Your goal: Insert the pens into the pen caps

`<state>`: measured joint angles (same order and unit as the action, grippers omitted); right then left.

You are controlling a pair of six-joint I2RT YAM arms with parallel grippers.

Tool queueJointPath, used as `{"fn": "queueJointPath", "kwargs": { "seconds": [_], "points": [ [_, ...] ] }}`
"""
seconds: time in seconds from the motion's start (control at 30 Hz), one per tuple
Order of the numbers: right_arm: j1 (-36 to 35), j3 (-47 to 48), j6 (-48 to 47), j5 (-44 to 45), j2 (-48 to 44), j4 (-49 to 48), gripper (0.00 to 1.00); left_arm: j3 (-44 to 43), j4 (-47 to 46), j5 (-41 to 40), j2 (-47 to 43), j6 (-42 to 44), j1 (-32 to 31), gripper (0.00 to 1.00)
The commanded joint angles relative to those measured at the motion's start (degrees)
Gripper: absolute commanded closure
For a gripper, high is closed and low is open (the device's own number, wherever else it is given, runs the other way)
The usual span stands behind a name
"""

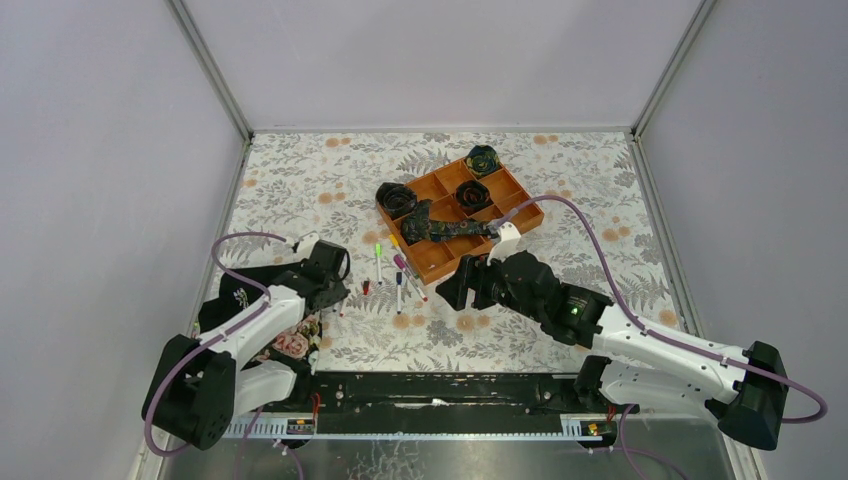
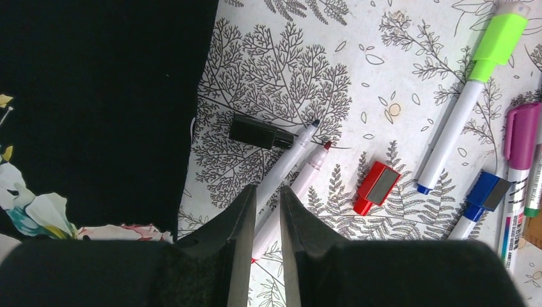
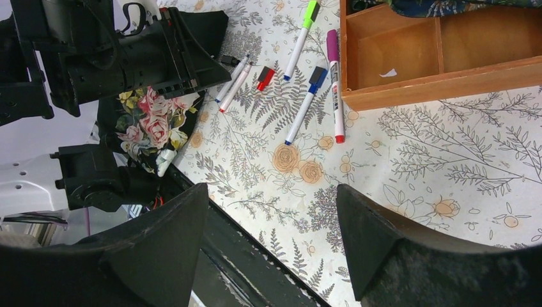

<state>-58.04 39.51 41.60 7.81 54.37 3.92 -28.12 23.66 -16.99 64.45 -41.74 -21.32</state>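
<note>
**Top external view.** Shows the pens (image 1: 398,275) scattered on the floral table (image 1: 560,190), just beside the near corner of the orange compartment tray (image 1: 440,255). Places them between the left pincer (image 1: 338,295) and the right pincer (image 1: 452,288).

**Left wrist view.** Shows the left pincer (image 2: 268,208) narrowed around the barrel of the red-tipped pen (image 2: 307,173), flat on the table beside the dark-tipped pen (image 2: 291,157). Actual grip: cannot tell. Places the black cap (image 2: 259,133) against the dark-tipped pen and the red cap (image 2: 377,185) loose, just right of both.

**Right wrist view.** Shows the right pincer (image 3: 271,192) wide and empty above the table, well apart from the pens.
</note>
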Motion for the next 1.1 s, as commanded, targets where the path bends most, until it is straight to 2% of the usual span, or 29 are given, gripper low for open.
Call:
{"fn": "queueJointPath", "kwargs": {
  "seconds": [0.0, 0.5, 0.63, 0.77, 0.87, 1.07],
  "points": [
    [0.64, -0.07, 0.57, -0.49, -1.16, -2.51, 0.21, -0.75, -0.70, -1.22, 0.82, 0.22, 0.32, 0.82],
    [0.86, -0.83, 1.29, -0.20, -1.90, -2.33, 0.21, -0.26, -4.19, 4.09, 3.98, 3.30, 0.15, 0.82],
    [0.98, -0.70, 1.44, -0.20, -1.73, -2.40, 0.21, -0.06, -5.01, 5.35, 5.20, 3.91, -0.65, 0.86],
    [0.99, -0.65, 1.59, -0.31, -1.62, -2.48, 0.21, -0.55, -5.26, 5.21, 5.87, 4.52, -1.65, 0.98],
    [1.00, -0.58, 1.80, -0.58, -1.34, -3.16, 0.21, -1.42, -6.79, 7.09, 4.14, 6.23, -3.27, 1.00],
    [1.00, 0.31, 2.33, -3.05, 0.85, -6.19, 0.21, -4.71, -12.18, 17.09, -4.46, 12.15, -10.25, 1.00]
  ]
}}
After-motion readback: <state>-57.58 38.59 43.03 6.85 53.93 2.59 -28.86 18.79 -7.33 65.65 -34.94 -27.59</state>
